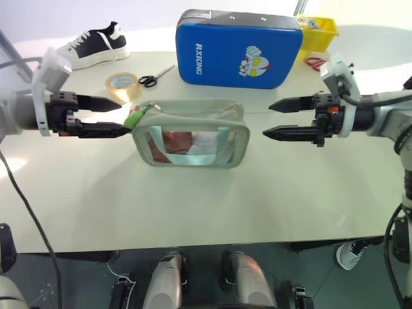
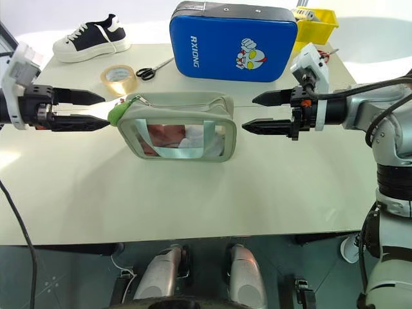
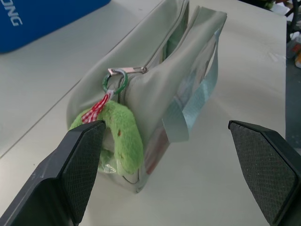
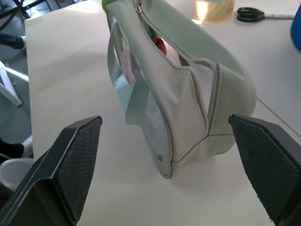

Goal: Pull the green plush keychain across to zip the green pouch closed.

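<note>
Left eye view: blue case (image 1: 239, 48), tape roll (image 1: 122, 85) behind green pouch (image 1: 190, 132); both fingers wide, empty.

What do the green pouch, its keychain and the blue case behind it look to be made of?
The green pouch: soft matte fabric or faux leather, going by its seams and sagging top, with a glossy clear plastic window. The green plush keychain: fuzzy pile fabric, hung on a metal-looking ring. The blue case: smooth, slightly shiny printed shell, probably moulded; its material is unclear.
</note>
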